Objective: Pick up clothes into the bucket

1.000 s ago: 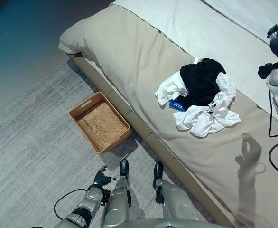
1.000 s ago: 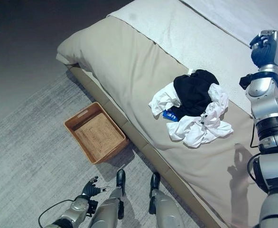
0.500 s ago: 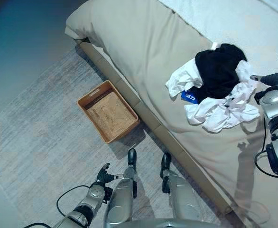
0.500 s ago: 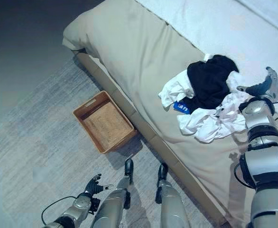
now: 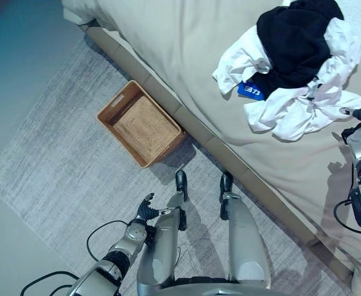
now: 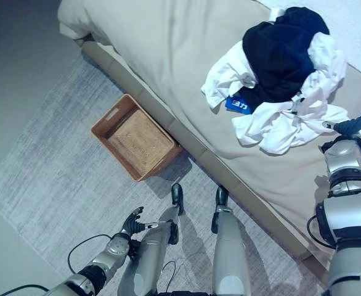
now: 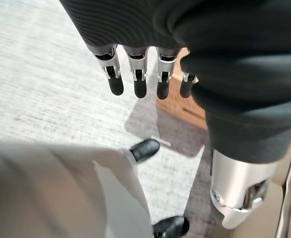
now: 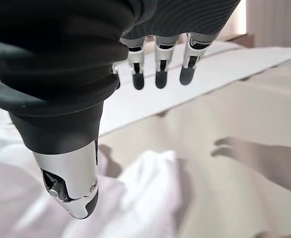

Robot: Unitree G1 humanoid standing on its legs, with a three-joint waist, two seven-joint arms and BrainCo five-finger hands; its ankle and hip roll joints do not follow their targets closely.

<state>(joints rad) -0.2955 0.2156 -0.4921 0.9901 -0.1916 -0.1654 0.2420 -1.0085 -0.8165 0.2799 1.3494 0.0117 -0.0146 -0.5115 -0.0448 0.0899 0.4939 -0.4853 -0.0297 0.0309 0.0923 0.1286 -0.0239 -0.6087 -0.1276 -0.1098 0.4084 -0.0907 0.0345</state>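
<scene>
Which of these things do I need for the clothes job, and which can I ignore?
For the job:
- pile of clothes, black and white, on the bed
- wicker basket, on the rug beside the bed
- right hand, open, by the pile's edge
- left hand, open, low over the rug

Just there:
- bed
- grey rug

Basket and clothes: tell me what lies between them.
In the left eye view, the bed's tan cover and side edge separate basket from clothes.

Both eye views looked steeply down from the head, sharing the beige bed (image 5: pixel 168 55) and woven rectangular basket (image 6: pixel 134 143). Each wrist view looked closely along its own hand.
</scene>
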